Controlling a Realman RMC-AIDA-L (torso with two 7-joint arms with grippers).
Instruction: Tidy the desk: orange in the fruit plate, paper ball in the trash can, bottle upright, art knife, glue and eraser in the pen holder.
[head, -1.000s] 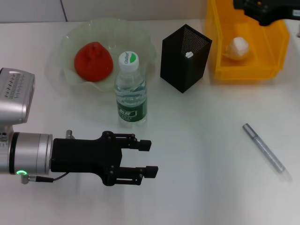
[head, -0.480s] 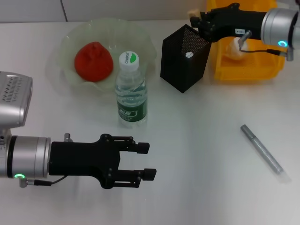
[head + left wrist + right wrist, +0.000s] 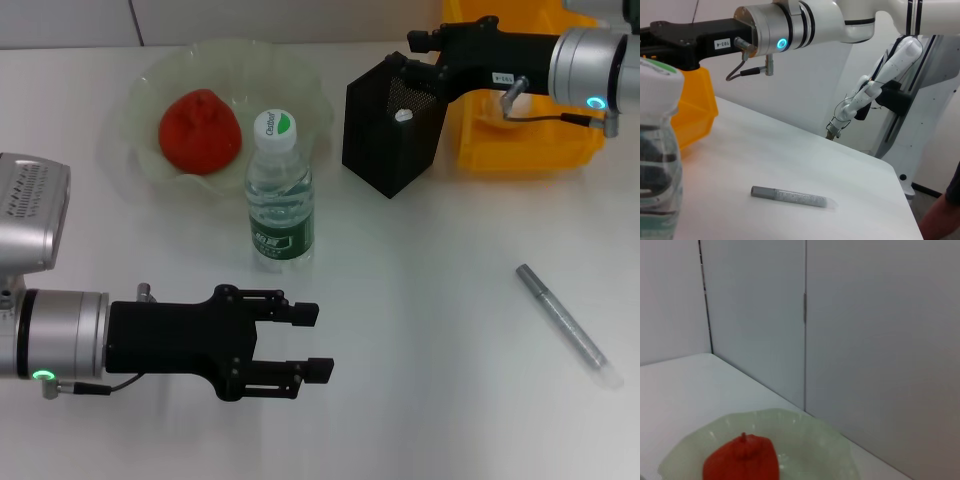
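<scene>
White table (image 3: 450, 350) carries everything. Wide translucent pale-green glass fruit plate with scalloped rim (image 3: 300, 85) sits toward the far left corner; round red-orange orange (image 3: 200, 130) lies inside it. Bright yellow rectangular plastic trash can (image 3: 520, 145) at the far right edge; its inside is mostly hidden behind the right arm, but the paper ball partly shows below it. Tall square black metal-mesh pen holder (image 3: 385, 135) stands just left of the can, something small and white showing inside. Small clear plastic bottle, white cap, dark green label (image 3: 279, 190), stands upright just in front of the plate, touching or nearly touching its rim. Slim grey pen-like stick (image 3: 562, 325) lies flat near the right edge, well apart from the rest.

Left claw (image 3: 312, 340) hovers over the near left part of the table, fingers apart, holding nothing. Right claw (image 3: 410, 62) is above the holder's far rim; its fingers are partly apart.
</scene>
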